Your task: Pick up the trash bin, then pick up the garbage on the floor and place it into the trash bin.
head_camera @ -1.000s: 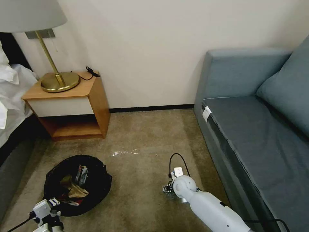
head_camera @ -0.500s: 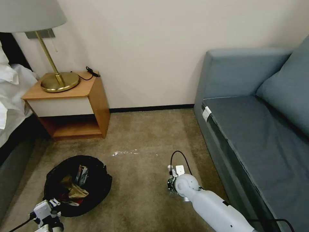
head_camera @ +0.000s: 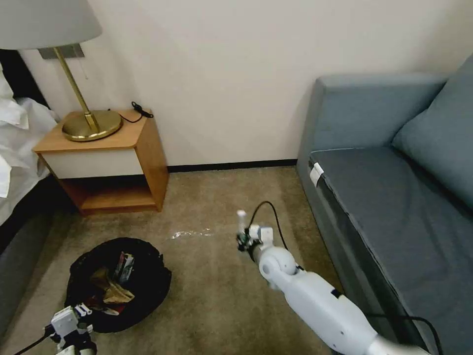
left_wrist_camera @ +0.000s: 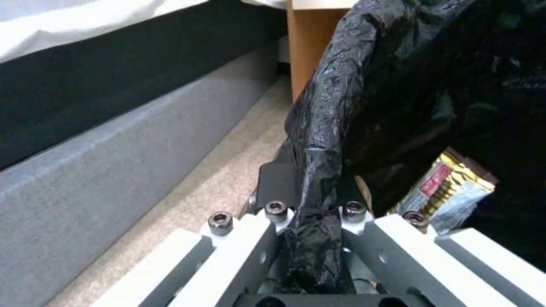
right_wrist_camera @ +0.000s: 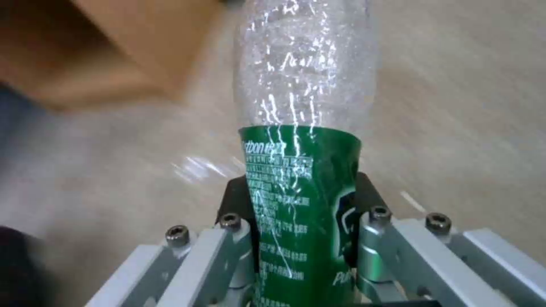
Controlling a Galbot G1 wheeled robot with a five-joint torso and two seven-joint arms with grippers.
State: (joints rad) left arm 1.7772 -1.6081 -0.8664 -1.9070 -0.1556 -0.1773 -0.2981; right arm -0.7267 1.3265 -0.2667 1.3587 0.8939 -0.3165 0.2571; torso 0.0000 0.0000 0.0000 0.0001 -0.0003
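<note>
The right gripper (right_wrist_camera: 301,200) is up off the carpet (head_camera: 217,291), out in the middle of the floor between the nightstand (head_camera: 106,162) and the sofa (head_camera: 394,197), and it's pinching the clear bottle (right_wrist_camera: 304,140) across its green label, one finger (right_wrist_camera: 236,200) pressed on each side. In the head view that bottle (head_camera: 241,223) stands up from the gripper (head_camera: 245,240), white cap on top, with the right arm reaching in from the near right.

Over on the near left, the trash bin (head_camera: 118,283) sits low by the bed (head_camera: 19,148), its black bag (left_wrist_camera: 364,98) crinkled over the rim. The left gripper (left_wrist_camera: 310,200) is clamped on the bin's near edge, fingers squeezed tight on a fold of that black bag; in the head view the left gripper (head_camera: 69,323) sits right at the near rim.

Inside the bin there's litter: a gold-and-dark bar wrapper (left_wrist_camera: 446,187) lying against the liner, crumpled tan paper (head_camera: 111,293) near the middle, and a red-and-white packet (head_camera: 125,266) standing toward the far side

A faint pale smear (head_camera: 189,234) marks the carpet just left of the raised bottle, beyond the bin
</note>
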